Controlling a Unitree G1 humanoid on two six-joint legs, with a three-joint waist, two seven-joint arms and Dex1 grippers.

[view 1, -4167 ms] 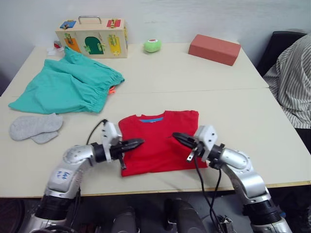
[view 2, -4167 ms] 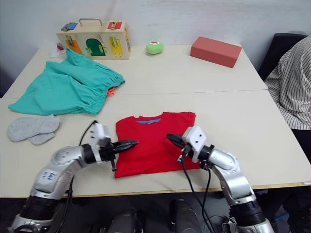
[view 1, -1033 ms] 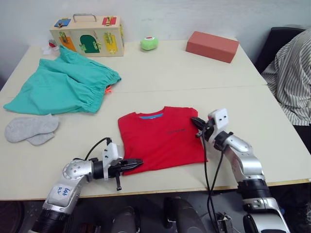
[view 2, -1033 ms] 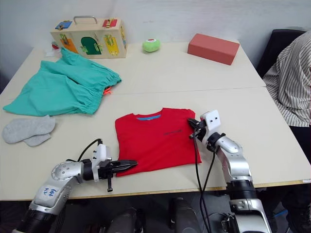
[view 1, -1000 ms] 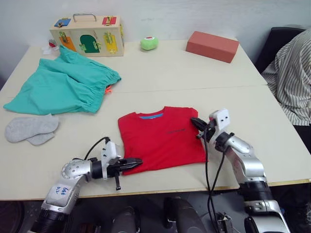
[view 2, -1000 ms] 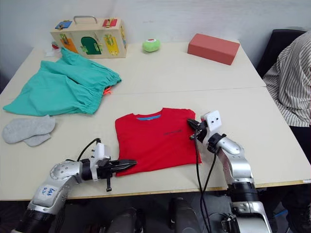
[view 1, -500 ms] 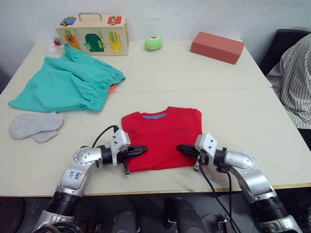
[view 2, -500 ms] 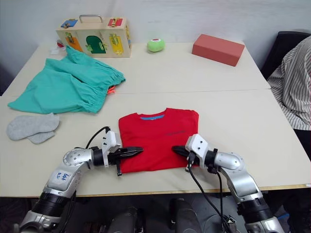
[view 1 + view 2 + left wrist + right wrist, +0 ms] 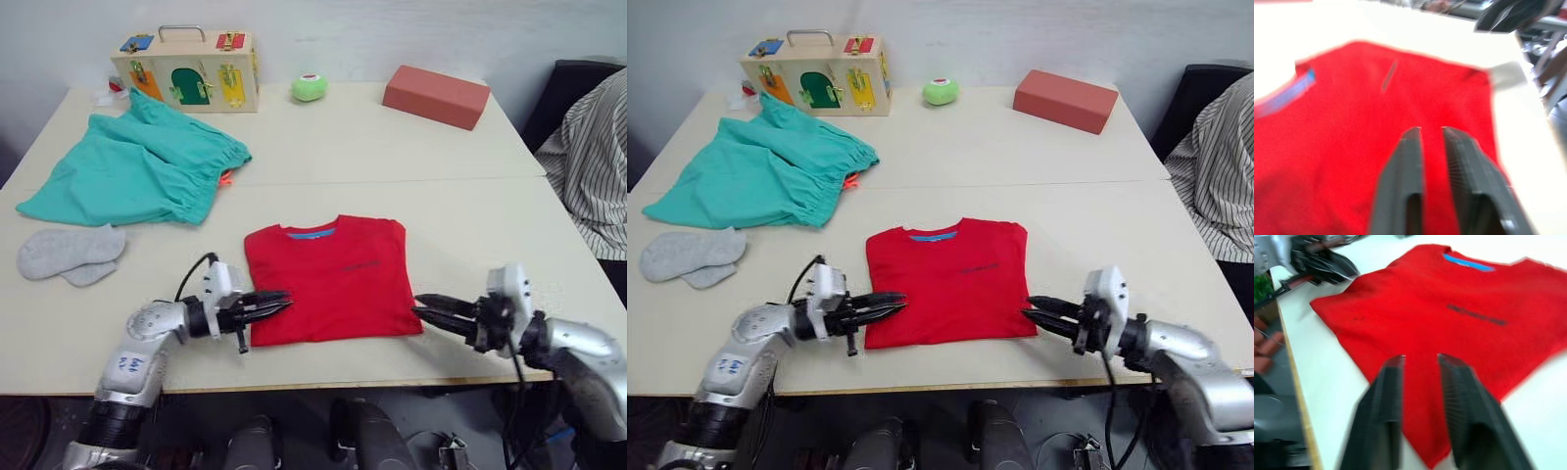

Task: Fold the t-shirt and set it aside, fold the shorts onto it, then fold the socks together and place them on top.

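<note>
Both end effectors (image 9: 279,298) (image 9: 423,304) slightly open, empty, flanking t-shirt (image 9: 331,279), shorts (image 9: 137,171), socks (image 9: 69,253) far left

A pale wooden box with a metal handle and coloured latch panels (image 9: 187,70) stands at the far left of the cream table (image 9: 392,147). A small green ball (image 9: 309,88) lies beside it, a terracotta rectangular block (image 9: 436,96) further right. A person in a striped shirt (image 9: 596,166) sits at the right edge
</note>
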